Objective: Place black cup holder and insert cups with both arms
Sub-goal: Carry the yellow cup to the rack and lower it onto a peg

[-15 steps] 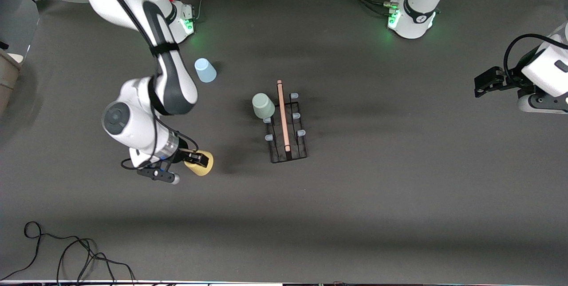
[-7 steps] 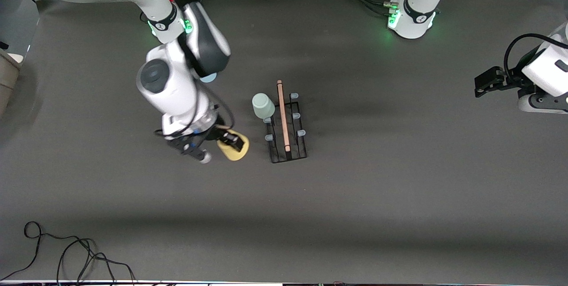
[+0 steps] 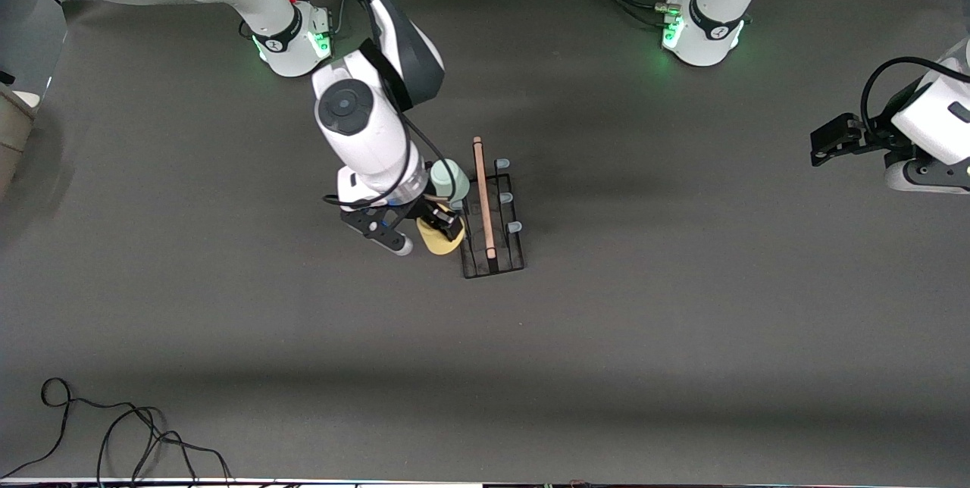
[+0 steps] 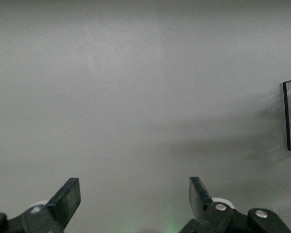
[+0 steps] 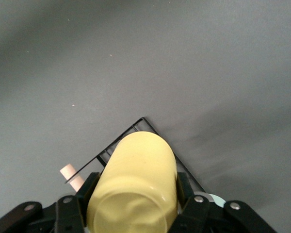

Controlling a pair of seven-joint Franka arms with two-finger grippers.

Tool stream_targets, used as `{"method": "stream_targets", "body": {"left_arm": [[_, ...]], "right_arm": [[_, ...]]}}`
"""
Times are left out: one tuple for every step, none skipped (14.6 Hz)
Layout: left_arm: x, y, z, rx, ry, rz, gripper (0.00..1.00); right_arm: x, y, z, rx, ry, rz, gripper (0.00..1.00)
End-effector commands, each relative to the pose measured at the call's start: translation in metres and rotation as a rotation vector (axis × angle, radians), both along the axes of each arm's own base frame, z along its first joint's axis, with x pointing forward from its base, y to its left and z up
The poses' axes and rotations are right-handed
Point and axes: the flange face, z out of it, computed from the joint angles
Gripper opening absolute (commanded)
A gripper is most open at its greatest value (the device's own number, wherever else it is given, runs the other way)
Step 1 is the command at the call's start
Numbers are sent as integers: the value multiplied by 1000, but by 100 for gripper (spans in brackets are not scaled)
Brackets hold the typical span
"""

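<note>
A: Our right end effector (image 3: 438, 232) pinches the yellow cup (image 3: 441, 239) over the black cup holder (image 3: 492, 209), beside the grey-green cup (image 3: 450, 179) already on a prong. What might go wrong?

B: We could clip that neighbour or miss the blue-capped prong (image 3: 514, 227), tipping the light wire rack.

A: And the left end effector (image 4: 135, 204)?

B: Spread, waiting over bare tabletop (image 3: 682, 321).
</note>
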Motion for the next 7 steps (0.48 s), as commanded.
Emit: {"method": "stream_targets", "body": {"left_arm": [[-1, -2, 8, -5, -16, -4, 100], [-1, -1, 7, -4, -14, -3, 100], [-1, -2, 8, -5, -16, -4, 100], [-1, -2, 7, -4, -14, -4, 100], [-1, -2, 7, -6, -14, -3, 100], [-1, -2, 8, -6, -15, -4, 100], [-1, -2, 8, -6, -15, -4, 100]], "right_arm": [[3, 13, -10, -24, -26, -15, 0], [-1, 19, -16, -30, -24, -5, 0], [-2, 20, -21, -35, -23, -3, 0], [-4, 24, -25, -40, -20, 1, 0], [-4, 25, -28, -41, -29, 4, 0], [-3, 27, -31, -42, -33, 5, 0], [-3, 27, -37, -48, -33, 5, 0]]}}
